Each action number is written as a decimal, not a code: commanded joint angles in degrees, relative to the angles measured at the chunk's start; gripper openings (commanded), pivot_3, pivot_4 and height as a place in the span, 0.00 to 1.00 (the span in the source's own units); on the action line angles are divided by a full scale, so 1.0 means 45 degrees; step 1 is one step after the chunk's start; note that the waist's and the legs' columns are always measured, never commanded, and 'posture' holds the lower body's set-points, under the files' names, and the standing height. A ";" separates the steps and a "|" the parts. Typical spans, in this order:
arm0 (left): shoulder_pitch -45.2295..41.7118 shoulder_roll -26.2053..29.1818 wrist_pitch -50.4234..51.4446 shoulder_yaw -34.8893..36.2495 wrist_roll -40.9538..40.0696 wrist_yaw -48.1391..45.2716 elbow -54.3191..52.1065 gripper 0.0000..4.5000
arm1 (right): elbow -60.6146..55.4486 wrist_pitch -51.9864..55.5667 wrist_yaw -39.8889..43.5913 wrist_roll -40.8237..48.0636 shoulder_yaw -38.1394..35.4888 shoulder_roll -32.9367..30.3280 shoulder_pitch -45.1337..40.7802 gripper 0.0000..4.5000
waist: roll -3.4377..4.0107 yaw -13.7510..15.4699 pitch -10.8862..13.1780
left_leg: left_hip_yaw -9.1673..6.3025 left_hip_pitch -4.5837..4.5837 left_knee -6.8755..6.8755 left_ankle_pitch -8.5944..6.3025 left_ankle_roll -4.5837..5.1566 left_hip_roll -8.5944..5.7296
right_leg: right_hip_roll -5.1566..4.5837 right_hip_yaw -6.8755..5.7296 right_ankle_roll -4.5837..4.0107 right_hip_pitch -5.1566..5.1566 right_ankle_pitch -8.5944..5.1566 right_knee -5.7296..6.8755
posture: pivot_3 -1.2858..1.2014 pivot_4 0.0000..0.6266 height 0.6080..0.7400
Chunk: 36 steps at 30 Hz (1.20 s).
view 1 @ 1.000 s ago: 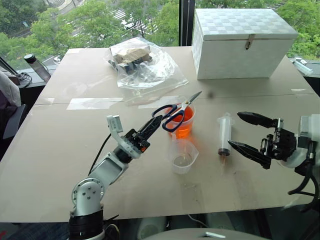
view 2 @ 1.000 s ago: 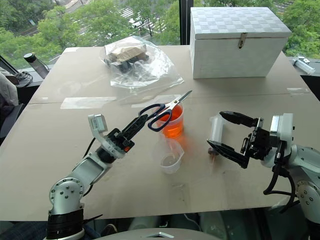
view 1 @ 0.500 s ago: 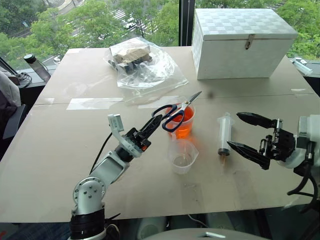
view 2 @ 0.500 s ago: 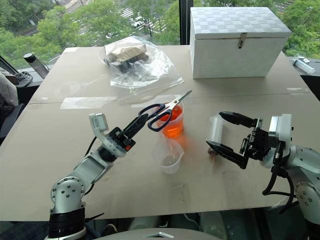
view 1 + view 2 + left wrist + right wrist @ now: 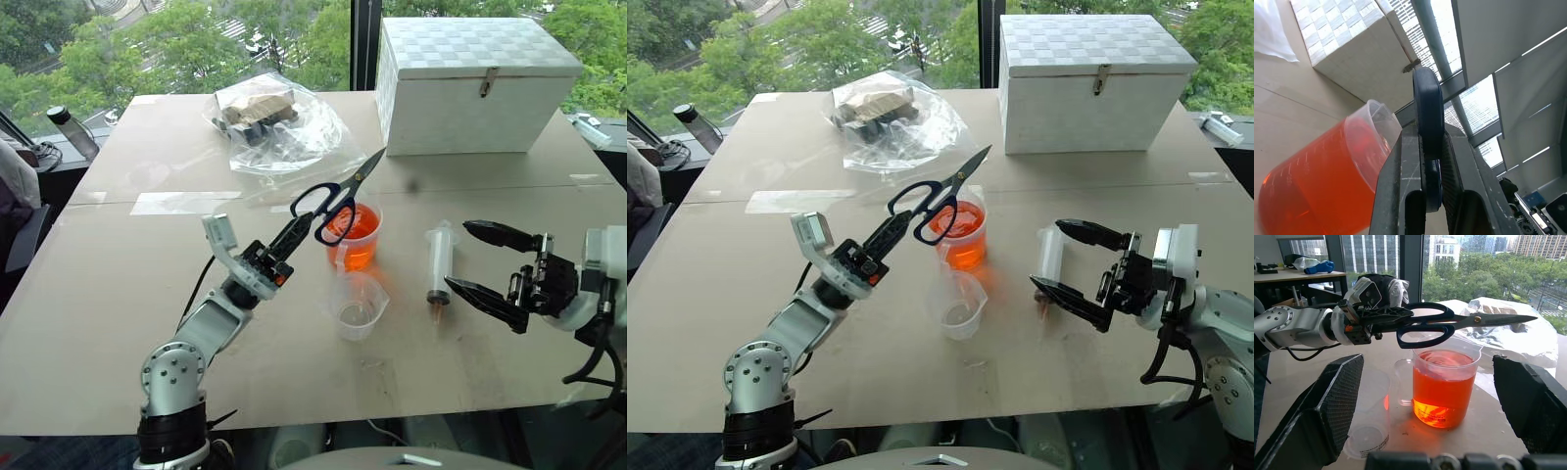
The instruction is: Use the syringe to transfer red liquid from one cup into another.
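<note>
**Syringe lay flat beside the red cup while the left gripper held scissors aloft**

The syringe (image 5: 438, 262) lay on the table (image 5: 108, 294) to the right of the cup of red liquid (image 5: 357, 238), its long axis running roughly toward and away from the robot. Its dark tip end pointed toward the robot and the flanged plunger end pointed toward the white box (image 5: 477, 83); the ring on the plunger could not be made out clearly. The shorter spouted cup (image 5: 358, 305) stood just beside the red cup on its near side, apparently empty.

The right gripper (image 5: 477, 262) hovered just right of the syringe with its fingers spread wide, one on either end of the barrel's length, touching nothing.

Left of the red cup, the left gripper (image 5: 285, 241) was pinched tight on the black handle of a pair of scissors (image 5: 339, 197), held above the cup's rim, blades pointing up and toward the box. A clear plastic bag (image 5: 277, 122) lay behind the cup, left of the box.
</note>
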 commanded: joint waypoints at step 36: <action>0.3014 0.3215 -0.3082 0.6144 0.4389 0.0370 -0.1121 0.99 | 0.1269 0.1495 0.0343 0.1139 0.1364 0.0673 -0.3207 1.00 | -0.0080 -0.0039 0.0073 | -0.0001 -0.0027 -0.0043 -0.0014 0.0012 0.0002 | -0.0043 -0.0001 -0.0009 -0.0053 -0.0003 -0.0021 | 0.52 0.24 1.00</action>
